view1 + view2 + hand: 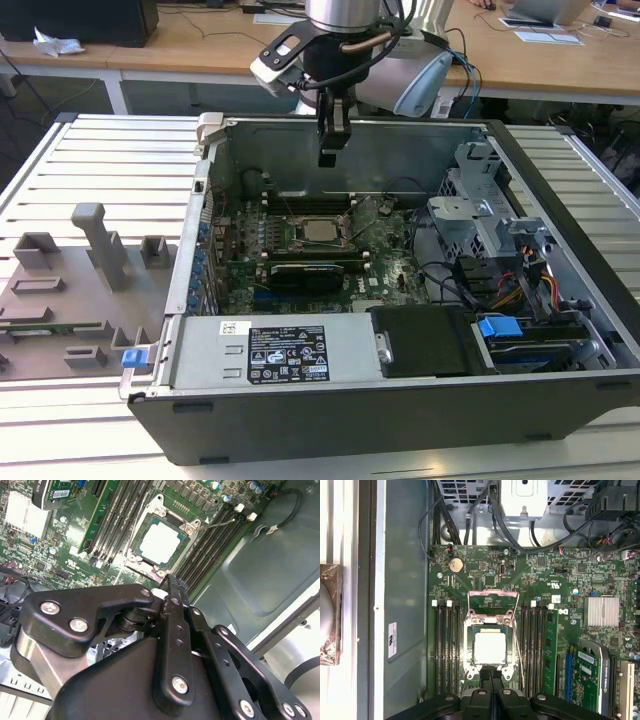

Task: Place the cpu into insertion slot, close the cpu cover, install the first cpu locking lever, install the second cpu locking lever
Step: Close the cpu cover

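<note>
- Hanging inside the open computer case (400,400), the claw (327,155) has its two fingers pressed together and carries nothing. In the exterior view it is raised clear above the green board.
- Straight beyond the fingertips in both wrist views lies the cpu (492,647). It sits flat in the insertion slot (492,622), silvery top upward, with its green border showing all round.
- On the far side of the slot from the claw, the cpu cover (493,594) looks swung back on its hinge, so the chip is bare. This reads as the placing step done and the cover not yet closed.
- A thin wire lever (516,645) runs along one flank of the slot and appears unlatched.
- Long black memory slots (447,645) stand close on both sides of the socket.
- Cables and a drive cage fill the case farther out, and the case rests on the slatted bench (100,150).
- Risks, as judged:
  - A shut claw pressing down off-centre could scrape the chip's top or tilt it on the pins.
  - Pushing the cover from a poor angle could let the fingers slide off and strike the memory slots.
  - The free lever could snag under the plate.
</note>
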